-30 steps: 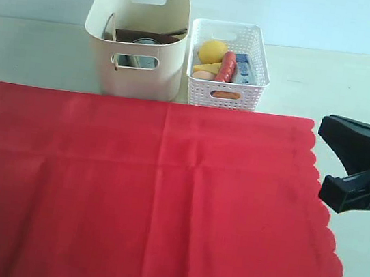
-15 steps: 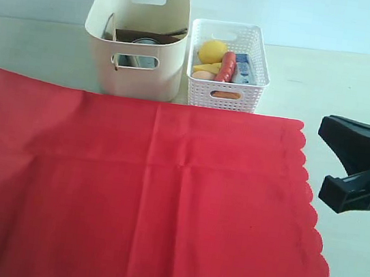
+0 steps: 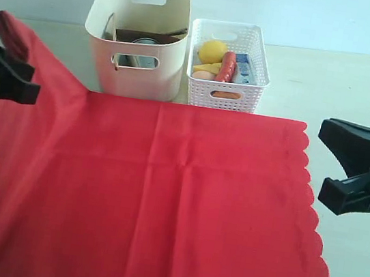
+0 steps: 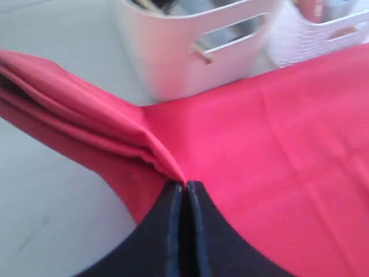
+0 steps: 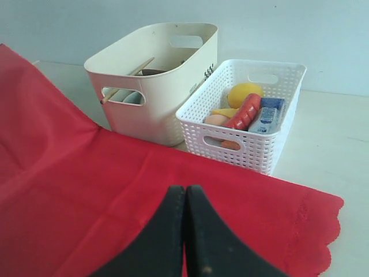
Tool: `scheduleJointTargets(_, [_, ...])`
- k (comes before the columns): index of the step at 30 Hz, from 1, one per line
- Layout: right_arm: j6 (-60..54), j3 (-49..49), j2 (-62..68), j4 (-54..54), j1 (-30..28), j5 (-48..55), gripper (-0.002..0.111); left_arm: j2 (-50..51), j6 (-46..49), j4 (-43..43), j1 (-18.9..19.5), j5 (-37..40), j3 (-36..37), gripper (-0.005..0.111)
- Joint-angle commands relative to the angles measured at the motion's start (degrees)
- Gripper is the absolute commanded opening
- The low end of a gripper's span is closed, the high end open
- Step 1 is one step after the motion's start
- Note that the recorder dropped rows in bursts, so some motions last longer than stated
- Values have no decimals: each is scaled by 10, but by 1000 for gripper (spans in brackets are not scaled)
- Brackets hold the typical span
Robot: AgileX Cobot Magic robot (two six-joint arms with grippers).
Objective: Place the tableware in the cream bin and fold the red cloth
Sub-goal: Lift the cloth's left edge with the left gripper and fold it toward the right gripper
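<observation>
the left gripper (image 4: 184, 193), jaws pressed together, pinches a bunched far corner of the large bright red fabric cloth (image 3: 184, 193) and holds it raised off the pale table (image 3: 331, 76), near the tall cream plastic bin (image 3: 145, 81) with tableware (image 3: 147, 39) inside. the rest of the cloth lies flat in front of the bin. the right gripper (image 5: 185, 199) is closed on nothing, clear of the scalloped edge. for a good fold, i'd carry the corner low and taut toward the scalloped side, so the edges meet.
</observation>
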Motion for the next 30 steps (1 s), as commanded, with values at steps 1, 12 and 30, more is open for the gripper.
scheduleJointTargets(1, [0,0,3,-2,-3,5,0,-1,-17,-6,-92,20,-48,0])
scheduleJointTargets(12, [0,0,62,-2,-3,6,0,111,-48,-4,-235,20,-155,0])
scheduleJointTargets(30, [-128,0,64,75,-3,0,0,328,-117,3,-320,85,-366,0])
